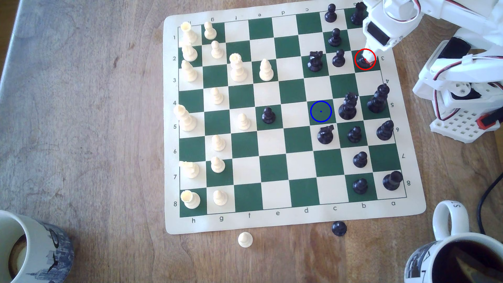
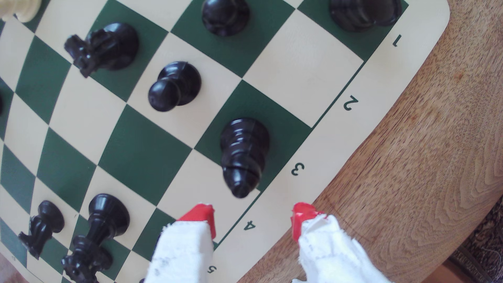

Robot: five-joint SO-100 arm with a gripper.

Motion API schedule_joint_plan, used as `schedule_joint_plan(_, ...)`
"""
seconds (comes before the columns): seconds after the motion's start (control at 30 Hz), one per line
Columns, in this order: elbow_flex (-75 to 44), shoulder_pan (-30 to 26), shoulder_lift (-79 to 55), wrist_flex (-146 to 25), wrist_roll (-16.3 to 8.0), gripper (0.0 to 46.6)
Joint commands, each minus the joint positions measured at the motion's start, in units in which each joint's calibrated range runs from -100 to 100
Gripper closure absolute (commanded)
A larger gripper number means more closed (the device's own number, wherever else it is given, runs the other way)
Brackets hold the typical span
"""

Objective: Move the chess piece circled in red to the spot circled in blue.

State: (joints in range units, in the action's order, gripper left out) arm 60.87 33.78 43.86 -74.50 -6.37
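The black bishop (image 1: 362, 60) stands upright on a dark green square at the exterior view's right edge of the chessboard (image 1: 272, 152), in the row marked 3, ringed by a thin red circle. The arm's gripper (image 1: 368, 59) reaches down from the far right of the exterior view, its red tips right over the bishop there. In the wrist view the gripper (image 2: 253, 217) has its two white-wrapped, red-tipped fingers (image 2: 201, 217) spread wide with nothing between them, and the bishop (image 2: 243, 155) sits just beyond the tips, not touched. The target square (image 1: 321, 111), dark green with a blue circle and centre dot, lies nearer to the camera and to the left of the bishop in the exterior view, and it is bare. Just right of it stands a tall black piece (image 1: 347, 106), and a black knight (image 1: 325, 134) sits on the square just nearer. One black pawn (image 1: 339, 228) and one white pawn (image 1: 245, 239) rest on the wooden table (image 1: 81, 122) off the near edge of the board.
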Motion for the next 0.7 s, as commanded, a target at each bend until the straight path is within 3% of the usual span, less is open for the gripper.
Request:
schedule_joint_plan(0.0,0.1,-0.2,-0.7,2.0,0.1,30.9)
schedule_joint_plan(0.67,0.5,-2.8,-1.7,6.9,0.0,32.5)
